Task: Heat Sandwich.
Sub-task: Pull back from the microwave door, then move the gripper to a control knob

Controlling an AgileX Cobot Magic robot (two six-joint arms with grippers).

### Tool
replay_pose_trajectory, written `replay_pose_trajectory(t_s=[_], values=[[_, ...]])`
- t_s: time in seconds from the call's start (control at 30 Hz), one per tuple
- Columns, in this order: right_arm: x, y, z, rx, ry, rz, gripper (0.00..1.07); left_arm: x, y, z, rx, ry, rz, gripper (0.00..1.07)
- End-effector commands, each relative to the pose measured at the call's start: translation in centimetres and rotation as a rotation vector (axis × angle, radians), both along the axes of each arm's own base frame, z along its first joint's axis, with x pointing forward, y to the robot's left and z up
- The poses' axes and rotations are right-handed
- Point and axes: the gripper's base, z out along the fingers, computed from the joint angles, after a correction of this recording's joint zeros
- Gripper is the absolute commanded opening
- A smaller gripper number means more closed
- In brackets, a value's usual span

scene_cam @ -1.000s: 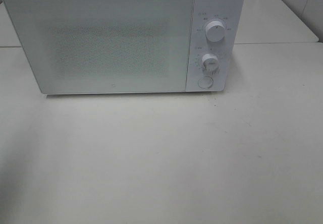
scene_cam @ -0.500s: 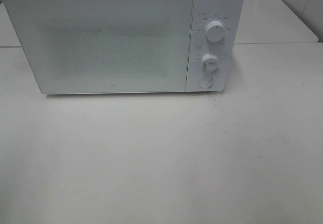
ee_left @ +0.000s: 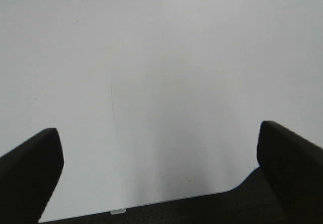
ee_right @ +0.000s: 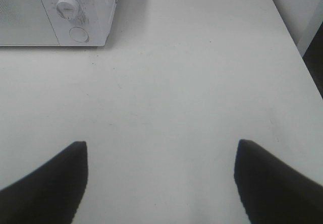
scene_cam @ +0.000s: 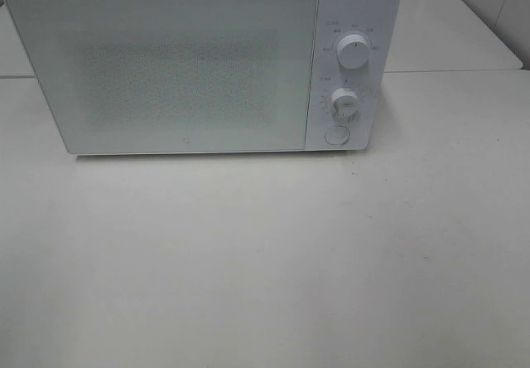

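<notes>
A white microwave stands at the back of the white table with its door shut. Its two knobs and round button sit on its right panel. The sandwich is out of view. Neither arm shows in the exterior high view. My left gripper is open over bare table near an edge, with nothing between its fingers. My right gripper is also open and holds nothing, hovering over the table with the microwave ahead of it to one side.
A second white tabletop adjoins behind the microwave at the back right, with a tiled wall beyond. The table edge and a dark gap show in the right wrist view. Dark floor lies past the edge under the left gripper.
</notes>
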Motion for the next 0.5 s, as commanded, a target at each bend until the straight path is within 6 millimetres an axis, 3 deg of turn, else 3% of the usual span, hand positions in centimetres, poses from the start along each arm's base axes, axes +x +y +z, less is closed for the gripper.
replay_pose_trajectory(t_s=[0.03, 0.37, 0.5], values=[[-0.4, -0.1, 0.0, -0.002, -0.037, -0.004, 0.76, -0.9, 0.1, 0.2, -0.008, -0.081, 0.001, 1.01], [-0.4, -0.1, 0.0, -0.002, -0.037, -0.004, 0.76, -4.0, 0.3, 0.4, -0.025, -0.278, 0.0, 1.01], [-0.4, -0.1, 0.0, -0.002, -0.037, -0.004, 0.76, -4.2, 0.3, 0.4, -0.026, -0.291, 0.0, 1.01]])
